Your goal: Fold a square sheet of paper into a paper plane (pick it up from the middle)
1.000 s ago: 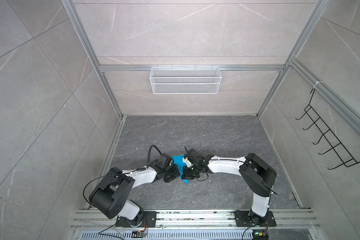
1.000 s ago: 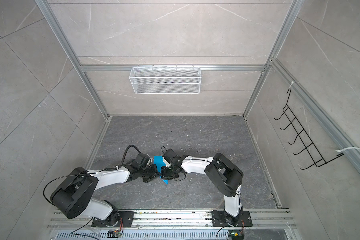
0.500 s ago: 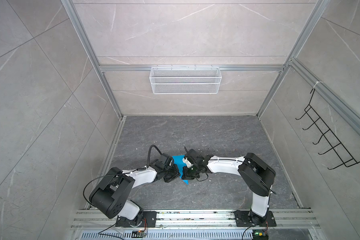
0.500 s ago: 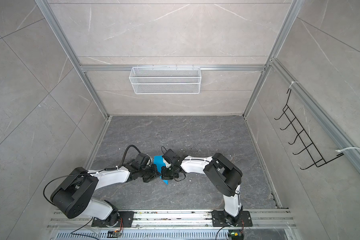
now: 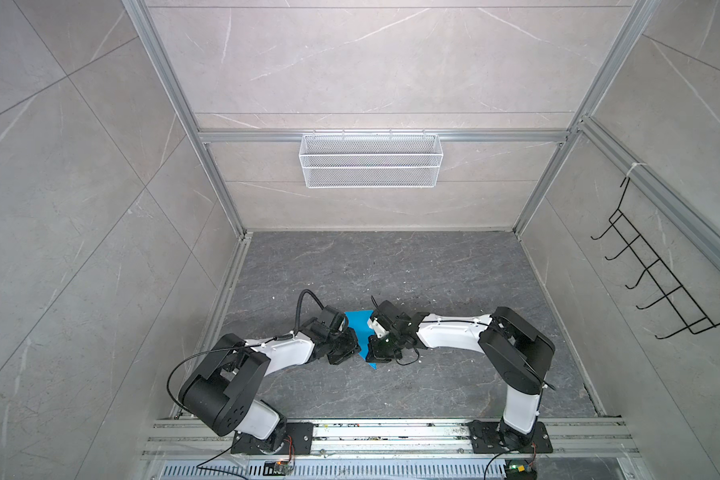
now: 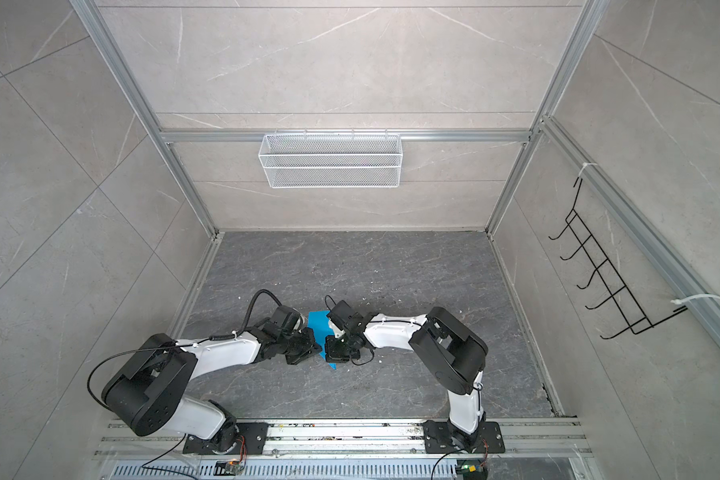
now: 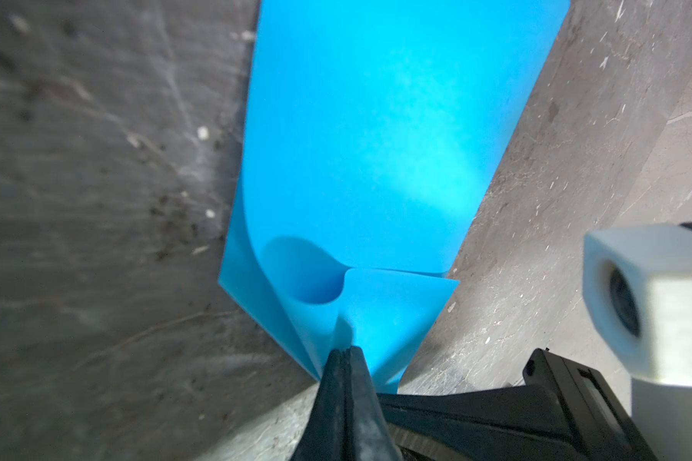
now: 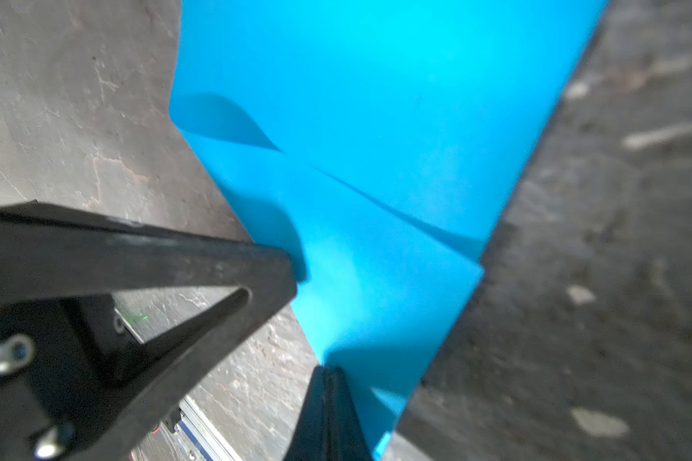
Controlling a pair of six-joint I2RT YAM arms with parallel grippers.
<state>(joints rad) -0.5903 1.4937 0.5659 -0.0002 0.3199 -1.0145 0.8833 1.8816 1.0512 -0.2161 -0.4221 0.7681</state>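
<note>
**Change:** none I can find. Set against the views of a second back, both arms and the blue between them sit as they sat. I read this as a held pinch, a crease being set rather than a new fold begun. The plane is far from finished.

**Left gripper**: fingers clenched on a doubled-over corner of the paper. In the left wrist view the layers curl out from the tips.

**Square sheet of paper**: bright blue and partly folded. It lies between the two grippers in both top views. Its far part seems to lie on the counter, while the near end is drawn up into the grips. A flap edge runs across it in the right wrist view.

**Right gripper**: fingers pressed together at the sheet's near edge. I judge they have it pinched, though the contact is blurred.

**Counter**: dark grey, veined stone look, scattered with pale specks.

**Room:** pale tiled walls in aluminium framing. A white mesh basket hangs on the back wall, and a black wire hook rack on the right wall.
</note>
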